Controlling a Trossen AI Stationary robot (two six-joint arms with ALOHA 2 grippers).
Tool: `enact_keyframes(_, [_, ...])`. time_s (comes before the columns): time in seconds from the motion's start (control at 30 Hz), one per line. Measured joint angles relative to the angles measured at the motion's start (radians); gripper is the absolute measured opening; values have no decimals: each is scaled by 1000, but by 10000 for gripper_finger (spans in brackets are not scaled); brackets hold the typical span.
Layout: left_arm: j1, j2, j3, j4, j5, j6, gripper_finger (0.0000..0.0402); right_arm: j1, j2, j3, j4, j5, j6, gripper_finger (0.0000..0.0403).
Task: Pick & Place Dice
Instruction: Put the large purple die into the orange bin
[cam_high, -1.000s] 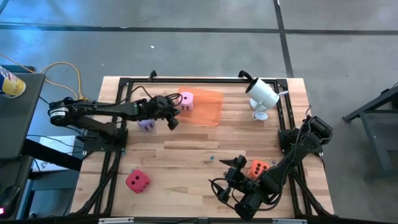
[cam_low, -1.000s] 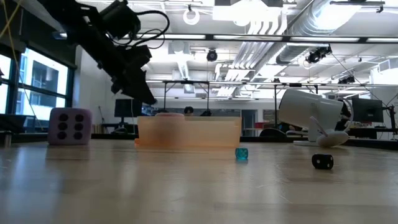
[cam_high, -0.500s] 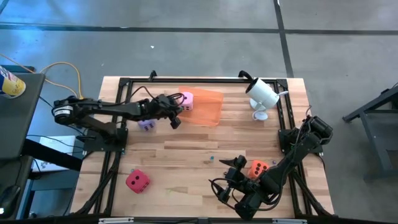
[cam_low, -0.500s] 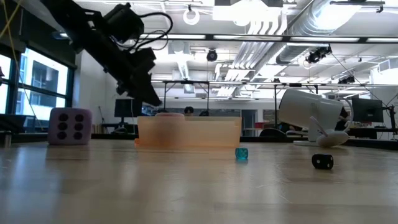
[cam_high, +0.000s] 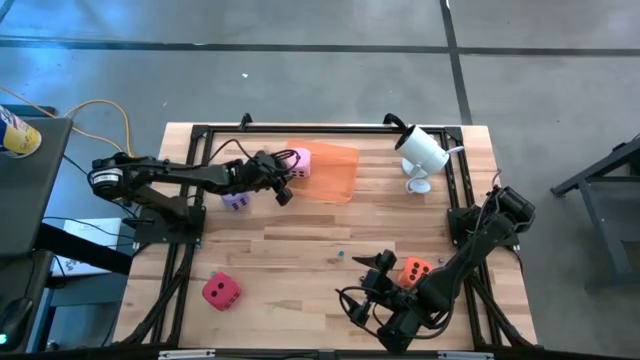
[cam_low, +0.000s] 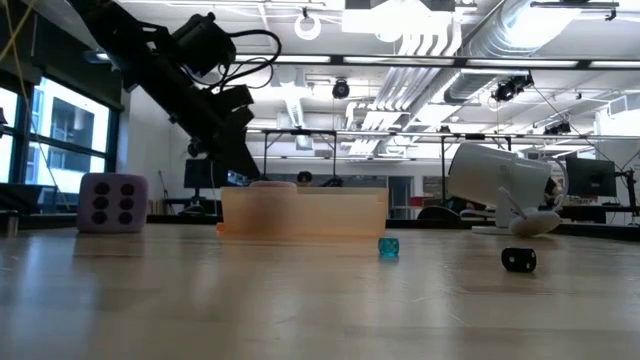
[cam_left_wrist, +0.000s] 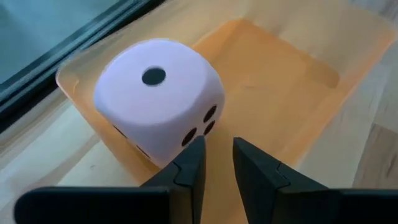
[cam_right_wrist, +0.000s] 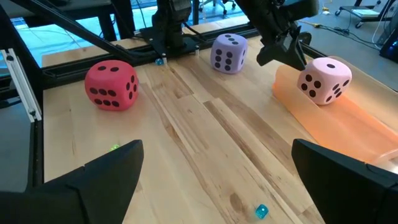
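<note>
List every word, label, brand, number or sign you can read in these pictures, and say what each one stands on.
No readable text anywhere.
Dice carry pips only, no numerals: pink die in the orange tray; red die.

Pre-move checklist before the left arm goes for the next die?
1. Pink soft die sits in the translucent orange tray: ok.
2. Left gripper holds nothing, fingers narrowly apart beside the pink die: ok.
3. Lavender-purple die on the wooden table, next to the left arm: ok.
4. Red die free on the table: ok.
5. Right gripper open, beside the orange die: ok.
</note>
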Motion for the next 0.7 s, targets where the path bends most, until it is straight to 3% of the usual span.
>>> enact_keyframes(0.53, [-61,-28,0,-3,7,-37,174,-2,7,0,0,-19,-23,399])
enact_keyframes(0.7, [-99,-90,8,-112,13,-68,191,-2,7,0,2,-19,-23,399])
